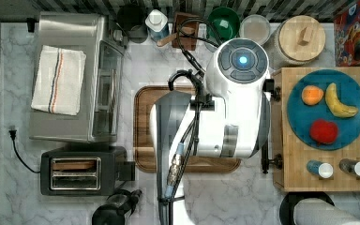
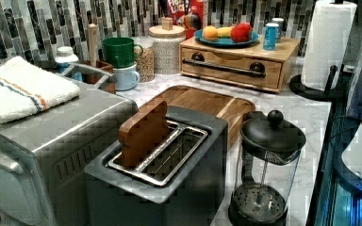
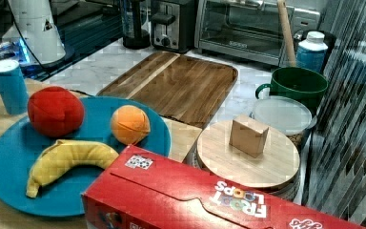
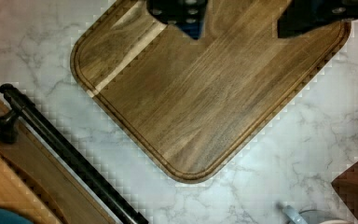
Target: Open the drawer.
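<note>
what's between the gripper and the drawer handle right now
In the wrist view, the gripper hangs over the wooden tray. Between the tray and the drawer's handle lies only a bare strip of marble counter.

**Colours on the kitchen counter**

The counter [image 1: 243, 197] is white marble with grey veins. The tray [image 4: 205, 93] is dark brown wood with stripy grain. The drawer [image 2: 231, 68] is light wood with a black handle [image 2: 226, 68]. The plate [image 3: 9, 157] is blue, with a red apple [image 3: 55, 110], an orange [image 3: 130, 124] and a yellow banana [image 3: 69, 162]. The towel [image 1: 58, 79] is white with orange and blue stripes. One mug [image 2: 119, 52] is green.
</note>
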Robot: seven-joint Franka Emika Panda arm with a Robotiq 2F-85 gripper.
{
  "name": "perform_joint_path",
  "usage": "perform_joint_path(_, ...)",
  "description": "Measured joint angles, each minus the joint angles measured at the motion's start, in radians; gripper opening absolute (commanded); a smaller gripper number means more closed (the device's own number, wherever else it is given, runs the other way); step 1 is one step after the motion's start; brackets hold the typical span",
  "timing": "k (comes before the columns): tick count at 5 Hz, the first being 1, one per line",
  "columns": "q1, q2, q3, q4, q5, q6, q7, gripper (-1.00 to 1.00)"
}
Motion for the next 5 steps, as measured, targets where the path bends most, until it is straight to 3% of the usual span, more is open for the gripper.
perform_joint_path(3,-0.002,0.007,-0.002,-0.003,0.003,0.004,-0.005,1.0)
perform_joint_path(5,-0.002,-0.005,-0.023,-0.075,-0.015,0.042,-0.251,1.0)
